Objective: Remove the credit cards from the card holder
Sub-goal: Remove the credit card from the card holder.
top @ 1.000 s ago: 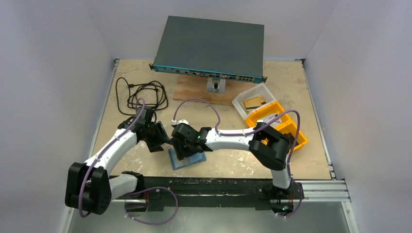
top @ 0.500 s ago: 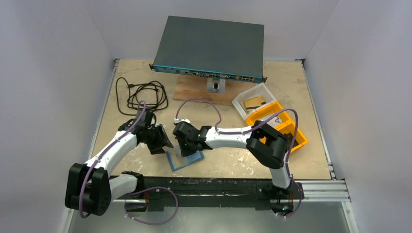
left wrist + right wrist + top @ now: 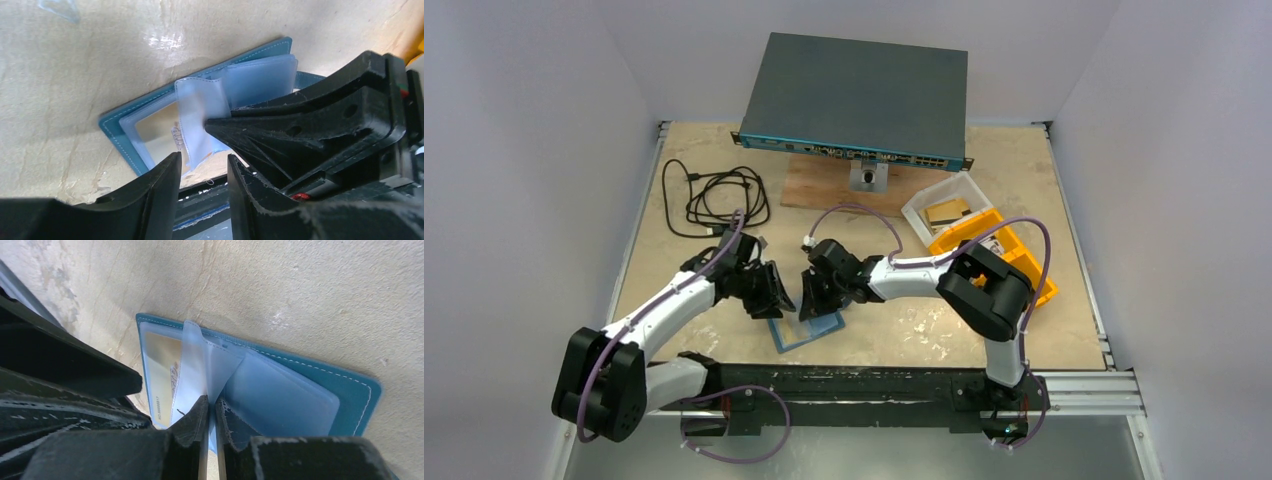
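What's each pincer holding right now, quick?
Left pincer: open, nothing gripped.
Right pincer: shut on a clear sleeve of the card holder.

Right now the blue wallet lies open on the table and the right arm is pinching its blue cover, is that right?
Not quite. The right end effector is shut on a clear inner sleeve, not on the blue cover; the right wrist view shows this. The wallet does lie open on the table.
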